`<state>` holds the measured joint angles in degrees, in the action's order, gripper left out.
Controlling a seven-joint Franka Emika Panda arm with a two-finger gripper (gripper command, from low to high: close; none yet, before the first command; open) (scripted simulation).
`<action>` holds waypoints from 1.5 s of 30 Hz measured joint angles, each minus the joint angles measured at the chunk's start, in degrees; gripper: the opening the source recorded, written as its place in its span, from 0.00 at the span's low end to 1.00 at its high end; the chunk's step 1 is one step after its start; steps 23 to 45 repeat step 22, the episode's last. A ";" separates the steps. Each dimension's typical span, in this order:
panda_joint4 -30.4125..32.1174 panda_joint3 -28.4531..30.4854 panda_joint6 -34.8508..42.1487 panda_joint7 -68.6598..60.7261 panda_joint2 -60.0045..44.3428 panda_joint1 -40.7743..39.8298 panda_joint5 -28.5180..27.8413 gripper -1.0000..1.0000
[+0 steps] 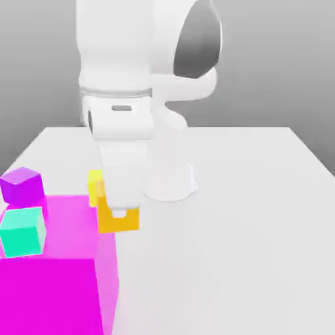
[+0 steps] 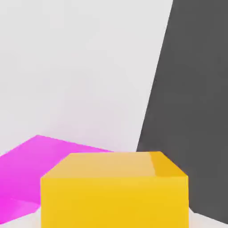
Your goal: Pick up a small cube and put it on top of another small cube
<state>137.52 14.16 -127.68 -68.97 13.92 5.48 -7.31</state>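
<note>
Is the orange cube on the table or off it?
Off it: the orange cube hangs clamped at the gripper, beside the magenta cube.

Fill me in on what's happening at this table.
The white robot arm's gripper is shut on the orange cube, holding it beside the big magenta cube. The lemon-yellow cube it is meant to land on sits just behind, partly hidden by the hand, so the stacking is not yet done. A purple cube and a teal cube stand at the exterior view's left on the big magenta cube.
</note>
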 joint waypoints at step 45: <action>4.00 5.38 11.39 -20.93 12.32 0.45 -2.23 1.00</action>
